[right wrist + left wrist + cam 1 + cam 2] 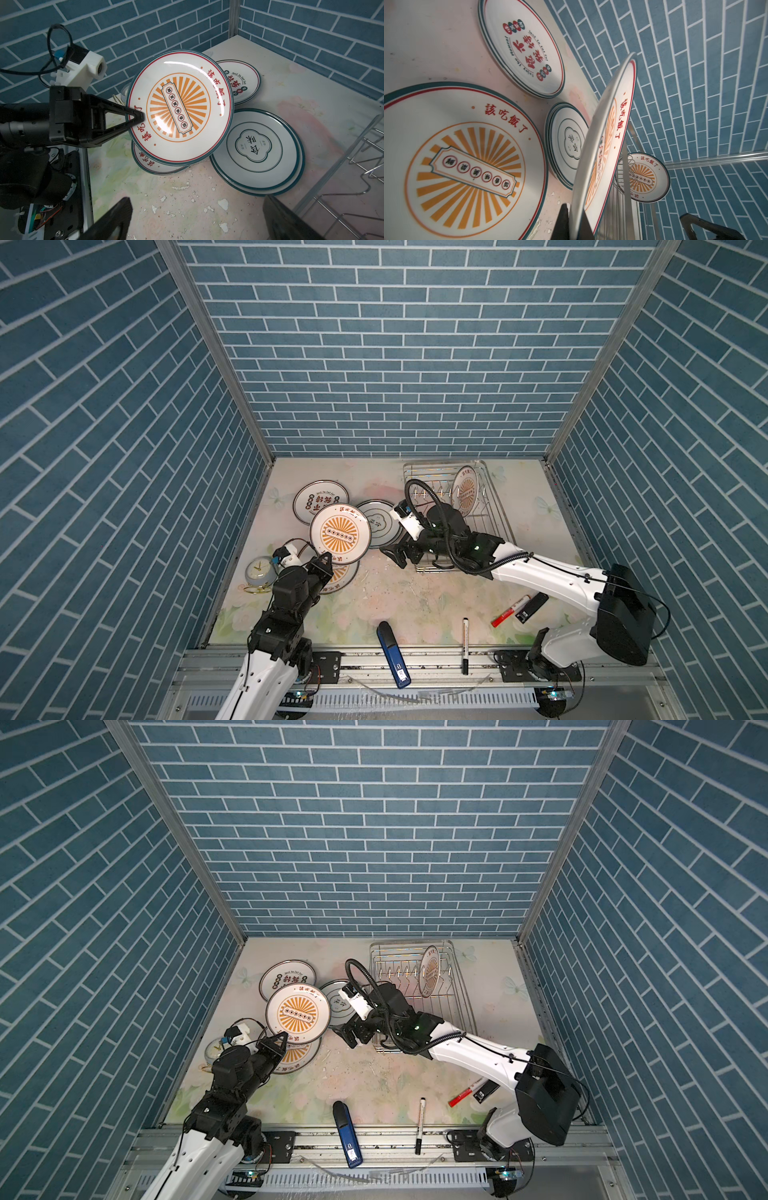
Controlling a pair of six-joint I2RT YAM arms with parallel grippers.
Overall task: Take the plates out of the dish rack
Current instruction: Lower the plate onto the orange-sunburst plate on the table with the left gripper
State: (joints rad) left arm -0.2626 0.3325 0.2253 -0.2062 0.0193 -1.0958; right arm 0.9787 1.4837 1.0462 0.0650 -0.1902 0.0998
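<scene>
Our left tool is clamped on the rim of a sunburst plate, tilting it over its twin on the tabletop left of the dish rack, we judge to stack like with like. Our right tool hangs spread and empty at the rack's near corner; one plate stands upright inside

Three walls close in this stall: a back wall and two side walls, all papered in blue brick with thin white joints. Bare aluminium posts run up both far corners. The surface is pale, printed with washed-out pink and green flowers and a faint butterfly. White flaked patches show mid-surface. A grooved metal rail lines the near edge. The light is even.
</scene>
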